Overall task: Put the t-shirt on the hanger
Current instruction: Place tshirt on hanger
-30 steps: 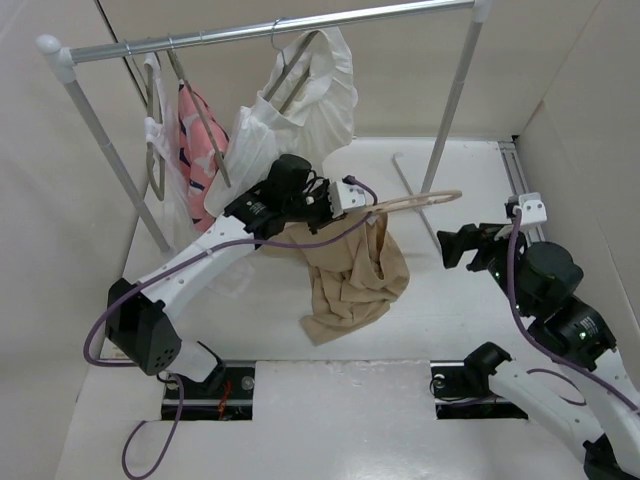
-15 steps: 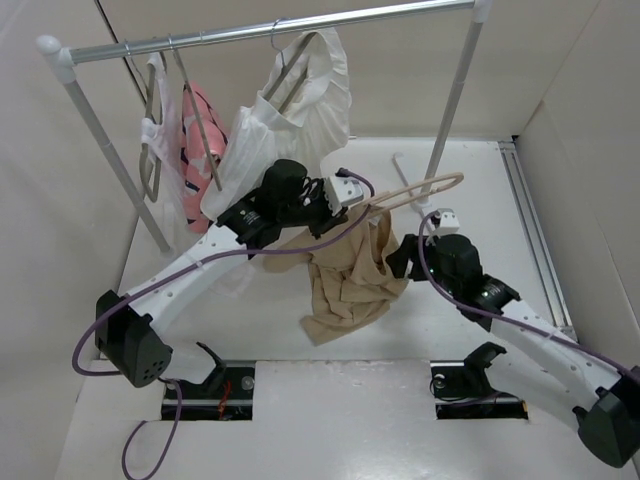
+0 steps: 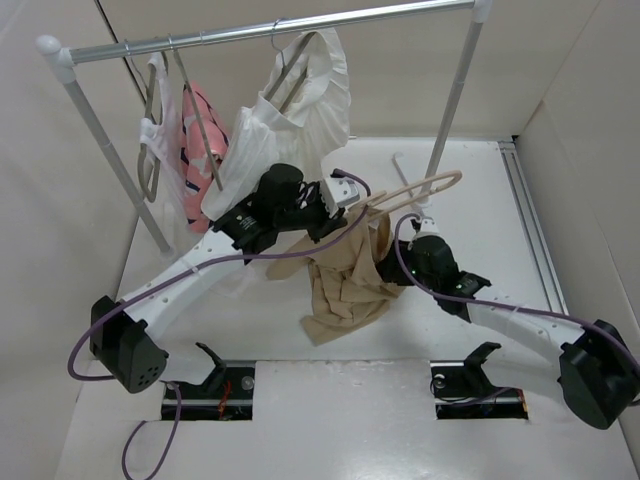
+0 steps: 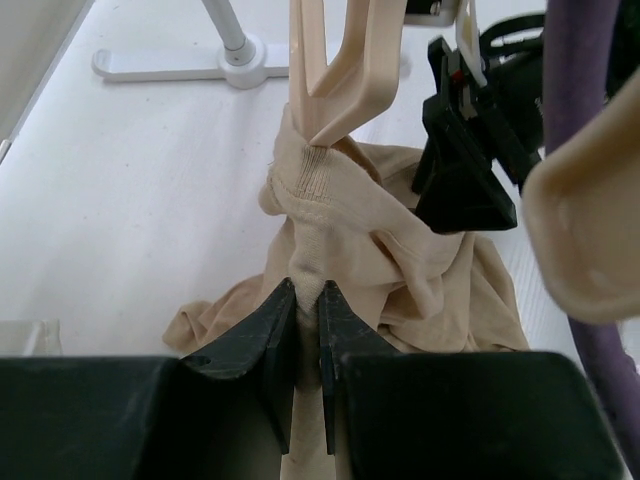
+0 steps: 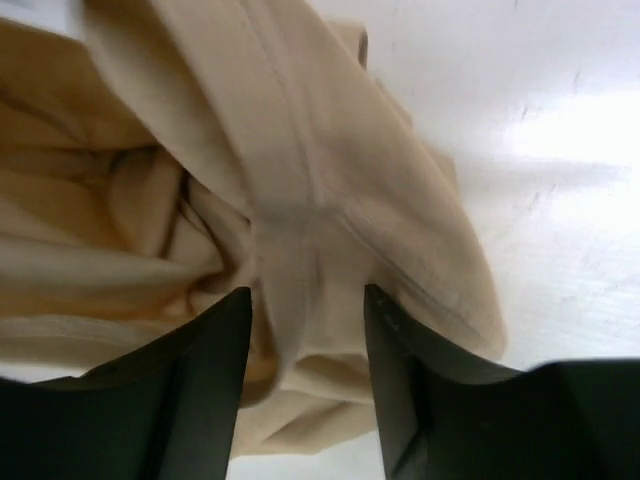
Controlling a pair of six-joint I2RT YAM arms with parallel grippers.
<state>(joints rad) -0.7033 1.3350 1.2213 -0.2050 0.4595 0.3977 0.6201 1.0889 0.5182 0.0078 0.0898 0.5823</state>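
Observation:
The tan t-shirt [image 3: 345,290] hangs bunched from the pale peach hanger [image 3: 430,185], its lower part resting on the table. My left gripper [image 3: 362,205] holds the hanger up. In the left wrist view that gripper [image 4: 307,290] is shut on the hanger's arm, with the shirt's neck [image 4: 310,180] gathered just beyond below the hanger's fork [image 4: 345,70]. My right gripper [image 3: 390,265] is pressed into the shirt's right side. In the right wrist view its jaws [image 5: 307,295] stand partly apart astride a fold of the t-shirt [image 5: 300,150].
A clothes rack's bar [image 3: 270,28] crosses the back, carrying a white pleated garment [image 3: 300,100] and a pink patterned one [image 3: 200,130]. Its right post [image 3: 455,100] stands just behind the hanger, and its foot [image 4: 230,65] lies on the table. Walls close in left and right.
My right arm swept in from the right side to the shirt, and its jaws narrowed around a fold of fabric. The left gripper tilted the hanger up slightly, still holding it.

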